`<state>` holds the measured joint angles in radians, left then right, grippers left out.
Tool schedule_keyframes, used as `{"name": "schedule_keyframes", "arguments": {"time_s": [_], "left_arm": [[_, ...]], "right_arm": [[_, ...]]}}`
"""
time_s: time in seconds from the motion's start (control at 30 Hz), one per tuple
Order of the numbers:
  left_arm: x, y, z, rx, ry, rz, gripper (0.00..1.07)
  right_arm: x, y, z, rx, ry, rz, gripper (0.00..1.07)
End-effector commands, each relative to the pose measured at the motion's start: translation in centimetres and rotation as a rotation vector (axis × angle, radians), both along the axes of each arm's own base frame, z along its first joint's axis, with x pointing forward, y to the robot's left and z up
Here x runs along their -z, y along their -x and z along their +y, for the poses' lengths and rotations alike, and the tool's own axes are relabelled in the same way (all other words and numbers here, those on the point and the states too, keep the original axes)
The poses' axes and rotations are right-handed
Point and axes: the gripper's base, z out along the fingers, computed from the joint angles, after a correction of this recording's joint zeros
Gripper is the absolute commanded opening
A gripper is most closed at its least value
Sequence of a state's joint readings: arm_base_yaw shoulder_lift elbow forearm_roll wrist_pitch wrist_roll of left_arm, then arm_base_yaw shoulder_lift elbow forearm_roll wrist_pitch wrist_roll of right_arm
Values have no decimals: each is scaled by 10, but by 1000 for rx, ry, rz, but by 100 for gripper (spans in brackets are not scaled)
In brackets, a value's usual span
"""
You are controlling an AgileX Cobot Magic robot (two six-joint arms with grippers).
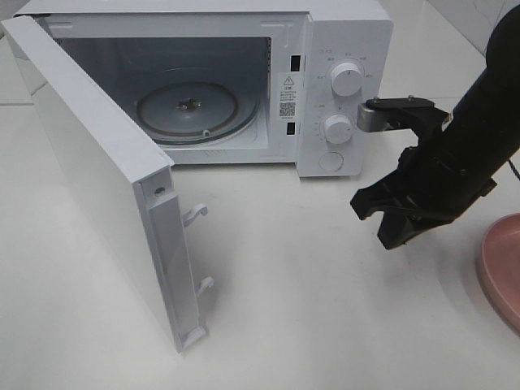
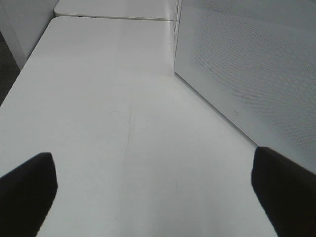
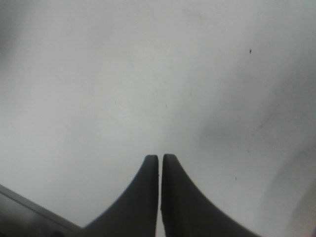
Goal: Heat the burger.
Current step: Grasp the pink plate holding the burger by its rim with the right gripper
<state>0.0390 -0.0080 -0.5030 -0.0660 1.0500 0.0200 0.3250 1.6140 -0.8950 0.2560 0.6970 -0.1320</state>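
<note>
the white microwave [image 1: 345,41] stands at the far side of the white surface [image 1: 309,317], and its door [image 1: 81,162] is swung fully open, away from the control panel. inside the microwave the glass turntable [image 1: 195,110] lies bare. on the control panel there are two white knobs [image 1: 347,79], one above the other, and a round button [image 1: 331,161] under them.

the right claw [image 1: 375,223] hangs above the surface in front of the microwave's control panel, a little toward the side away from the door. it is tilted, with the tips pointing down and toward the door side. in the right wrist view its two dark fingers [image 3: 143,197] are pressed together with only a thin line between them, so this claw [image 3: 159,159] is closed and grips nothing; below it only bare surface shows.

the left claw [image 2: 152,158] shows only in the left wrist view. its two dark fingertips [image 2: 29,192] stand wide apart, so it is open, and nothing is between them. it is over the bare surface, with a white panel with fine dots [image 2: 247,64] close at one side; i cannot tell surely which part of the microwave this is.

a pink plate [image 1: 504,260] lies on the surface in front of the microwave, beyond the right claw on the control panel side, cut by the edge of the high view. the burger does not show in any of the views, so i cannot tell where it is.
</note>
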Motion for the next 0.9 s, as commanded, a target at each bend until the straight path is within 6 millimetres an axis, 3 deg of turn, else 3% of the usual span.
{"name": "schedule_keyframes", "arguments": {"time_s": [0.03, 0.27, 0.53, 0.6, 0.63, 0.67, 0.7, 0.73, 0.77, 0.8, 0.83, 0.87, 0.9], "left_arm": [[0, 2, -1, 10, 3, -27, 100], [0, 2, -1, 10, 3, -27, 100], [0, 2, -1, 10, 3, -27, 100], [0, 2, -1, 10, 3, -27, 100], [0, 2, -1, 10, 3, -27, 100], [0, 2, -1, 10, 3, -27, 100], [0, 2, -1, 10, 3, -27, 100], [0, 2, -1, 10, 3, -27, 100], [0, 2, -1, 10, 3, -27, 100], [0, 2, -1, 10, 3, -27, 100], [0, 2, -1, 10, 3, -27, 100], [0, 2, -1, 10, 3, -27, 100], [0, 2, -1, 10, 3, -27, 100]], "right_arm": [[-2, 7, -10, -32, 88, 76, 7], [-7, 11, -24, 3, 187, 108, 11], [-20, 16, -54, 111, 196, 84, 23], [-18, 21, -65, 136, 213, 90, 37], [-18, 21, -65, 136, 213, 90, 37], [-15, 24, -71, 158, 215, 103, 52], [-13, 24, -74, 162, 220, 101, 59], [-13, 24, -74, 162, 220, 101, 59], [-9, 25, -77, 174, 218, 90, 74], [-7, 25, -77, 178, 216, 84, 82], [-7, 25, -77, 178, 216, 84, 82], [-3, 27, -78, 174, 221, 74, 94], [0, 28, -78, 172, 223, 67, 98]]}}
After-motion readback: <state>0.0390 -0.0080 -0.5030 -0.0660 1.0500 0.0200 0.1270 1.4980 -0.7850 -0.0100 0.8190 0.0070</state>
